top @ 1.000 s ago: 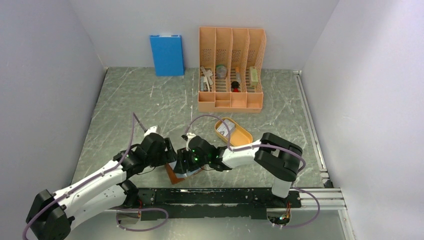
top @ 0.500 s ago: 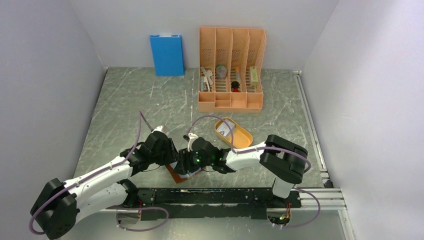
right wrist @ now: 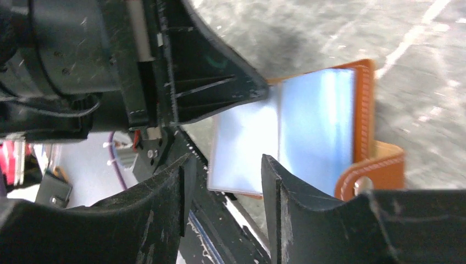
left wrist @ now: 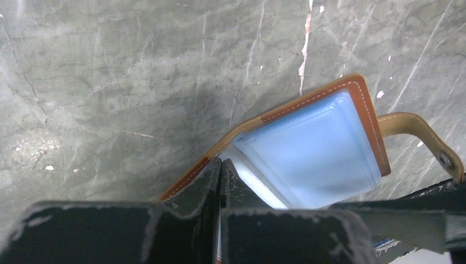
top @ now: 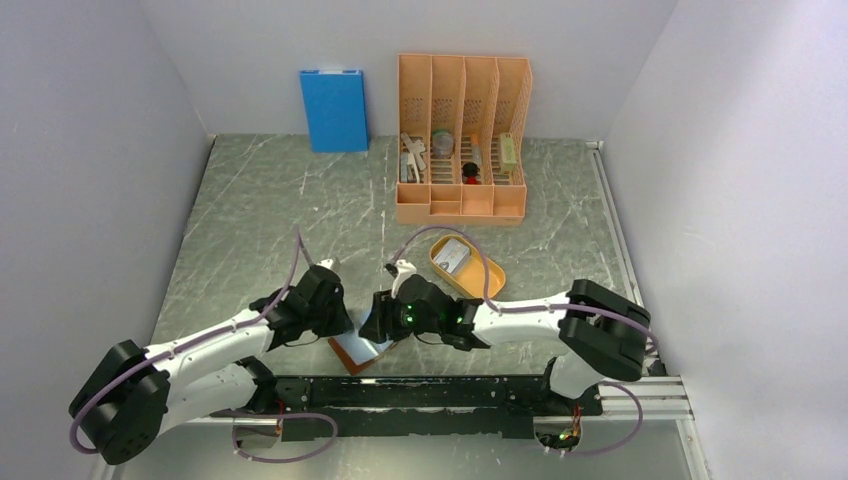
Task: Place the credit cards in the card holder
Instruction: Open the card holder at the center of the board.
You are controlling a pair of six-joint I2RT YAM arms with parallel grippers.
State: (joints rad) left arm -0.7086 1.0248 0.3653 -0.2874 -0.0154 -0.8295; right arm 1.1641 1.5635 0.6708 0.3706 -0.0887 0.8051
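The brown card holder [top: 358, 350] lies open near the table's front edge, its bluish sleeves [left wrist: 313, 148] facing up and its snap tab [left wrist: 423, 132] sticking out to the side. My left gripper [top: 338, 322] is shut on the holder's left edge [left wrist: 221, 165], where the brown cover meets the sleeves. My right gripper [top: 375, 328] hovers open just over the sleeves [right wrist: 313, 126], and nothing sits between its fingers [right wrist: 225, 162]. One pale credit card [top: 452, 257] rests in the orange oval tray [top: 485, 282].
A tall orange desk organizer [top: 462, 130] with small items stands at the back, and a blue box [top: 333, 110] leans on the back wall. The black base rail [top: 440, 395] runs just in front of the card holder. Grey walls enclose both sides.
My left gripper has gone from open to shut on the card holder's edge. Both arms have shifted slightly rightward, and the holder's sleeves now show more from above.
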